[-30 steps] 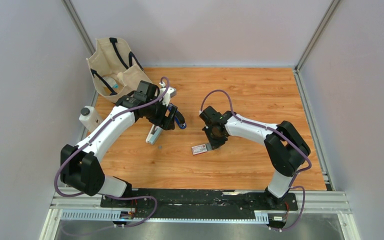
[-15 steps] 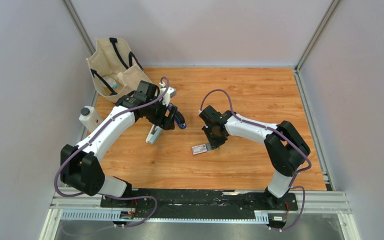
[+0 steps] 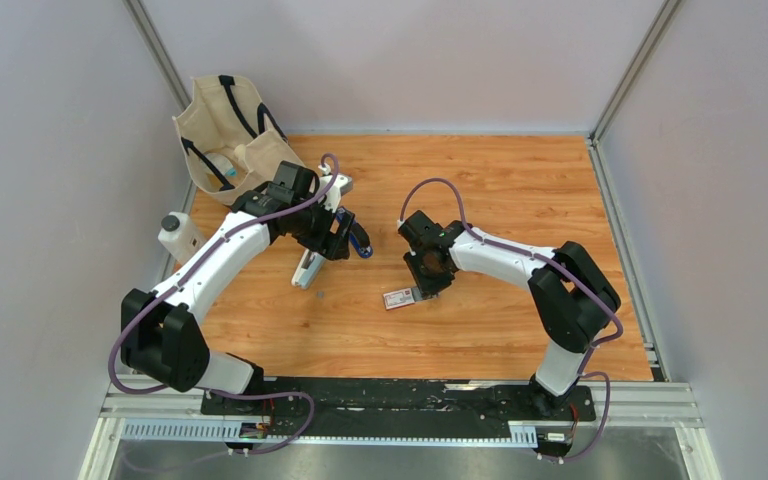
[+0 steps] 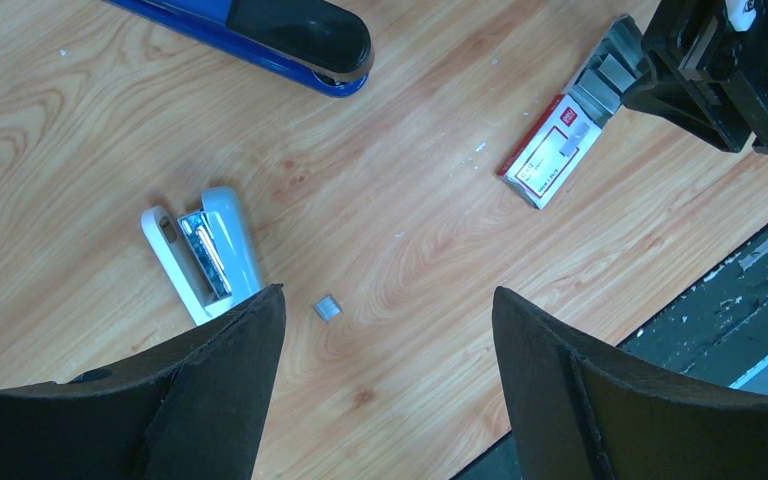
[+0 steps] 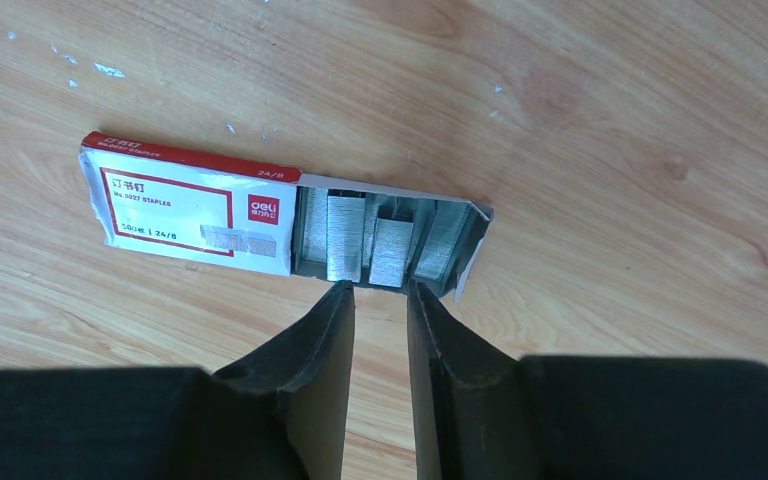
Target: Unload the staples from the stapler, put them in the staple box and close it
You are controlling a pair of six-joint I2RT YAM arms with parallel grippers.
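The small light grey stapler lies on the wooden table with its top swung open and its metal track showing; it also shows in the top view. One tiny grey block of staples lies loose beside it. My left gripper hovers above them, wide open and empty, and appears in the top view. My right gripper has a narrow gap between its jaws with nothing in it. Its tips are at the edge of the pulled-out tray of staple strips of the red-and-white box.
A dark blue stapler with a black end lies behind the grey one. A beige bag and a white bottle stand at the left edge. The table's black front rail lies near the arm bases.
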